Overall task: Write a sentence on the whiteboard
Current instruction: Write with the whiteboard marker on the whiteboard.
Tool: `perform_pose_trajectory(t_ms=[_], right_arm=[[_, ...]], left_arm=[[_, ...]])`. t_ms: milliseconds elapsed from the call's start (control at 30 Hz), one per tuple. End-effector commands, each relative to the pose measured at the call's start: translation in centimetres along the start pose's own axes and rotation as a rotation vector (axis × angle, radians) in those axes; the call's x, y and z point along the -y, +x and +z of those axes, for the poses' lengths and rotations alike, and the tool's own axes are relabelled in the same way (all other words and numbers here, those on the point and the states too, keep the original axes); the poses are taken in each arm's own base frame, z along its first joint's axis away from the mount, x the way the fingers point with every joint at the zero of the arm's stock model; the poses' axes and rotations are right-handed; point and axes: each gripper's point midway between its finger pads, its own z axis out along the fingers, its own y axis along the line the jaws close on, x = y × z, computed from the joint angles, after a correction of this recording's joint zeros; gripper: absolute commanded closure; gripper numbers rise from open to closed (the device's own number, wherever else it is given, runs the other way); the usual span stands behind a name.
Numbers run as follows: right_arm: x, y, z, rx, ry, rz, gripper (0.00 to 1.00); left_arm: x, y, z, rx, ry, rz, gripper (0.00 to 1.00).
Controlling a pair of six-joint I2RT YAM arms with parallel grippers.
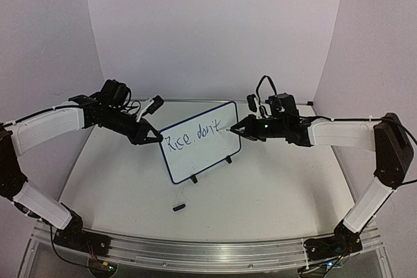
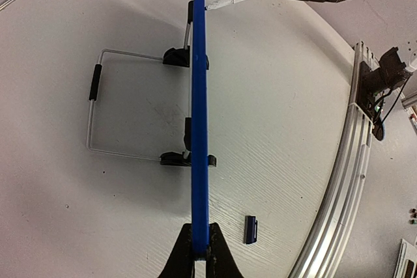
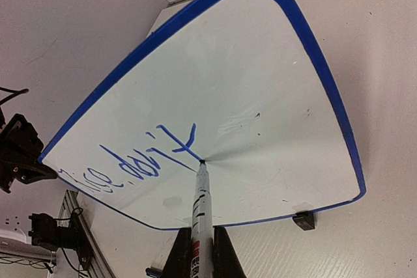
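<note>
The whiteboard (image 1: 203, 159) stands upright in the middle of the surface (image 1: 280, 187) on two black feet, slanted so its right end sits farther back. The left pincer (image 1: 156, 139) is clamped on its left edge. The right pincer (image 1: 238, 128) is closed tight around a marker (image 3: 201, 208), whose tip touches the last letter of the sentence (image 1: 193, 139), which reads about "Rice, don't". A small dark cap (image 1: 178, 206) lies on the near side, apart from the feet.

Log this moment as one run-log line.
left claw: shut on whiteboard edge | right claw: shut on marker, tip on whiteboard | sentence: reads "Rice, don't" | marker cap: on table
</note>
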Motion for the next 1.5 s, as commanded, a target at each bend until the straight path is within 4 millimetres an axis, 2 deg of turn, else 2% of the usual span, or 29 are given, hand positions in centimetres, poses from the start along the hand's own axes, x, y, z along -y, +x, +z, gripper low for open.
perform_pose_trajectory(t_ms=[0,433,800,1067,1200,1367,1467], right_arm=[[0.9,-0.7,0.1,0.031,0.034,0.005,1.00],[0.1,-2.1,-1.4,0.084,0.048,-0.014,1.00],[-2.2,-3.4,-5.6,0.154,-0.001,-0.057,1.00],[-2.5,-3.7,-6.0,0.121,-0.093,-0.077,1.00],[-3.2,-2.9,-5.4,0.075,-0.155,-0.094,1.00],[-3.8,-1.0,-4.6,0.006,-0.222,-0.121,1.00],[-5.4,0.6,-3.8,-0.025,-0.246,-0.173,1.00]], left_arm=[[0.3,0.4,0.3,-0.029,0.013,-0.001,1.00],[0.4,0.3,0.2,-0.024,0.014,0.001,1.00],[0.6,0.1,0.0,-0.017,0.013,0.003,1.00],[0.6,0.2,0.1,-0.020,0.018,0.001,1.00],[0.6,0.2,0.1,-0.020,0.018,-0.001,1.00],[0.5,0.1,0.1,-0.020,0.014,0.000,1.00],[0.4,0.2,0.2,-0.024,0.013,-0.005,1.00]])
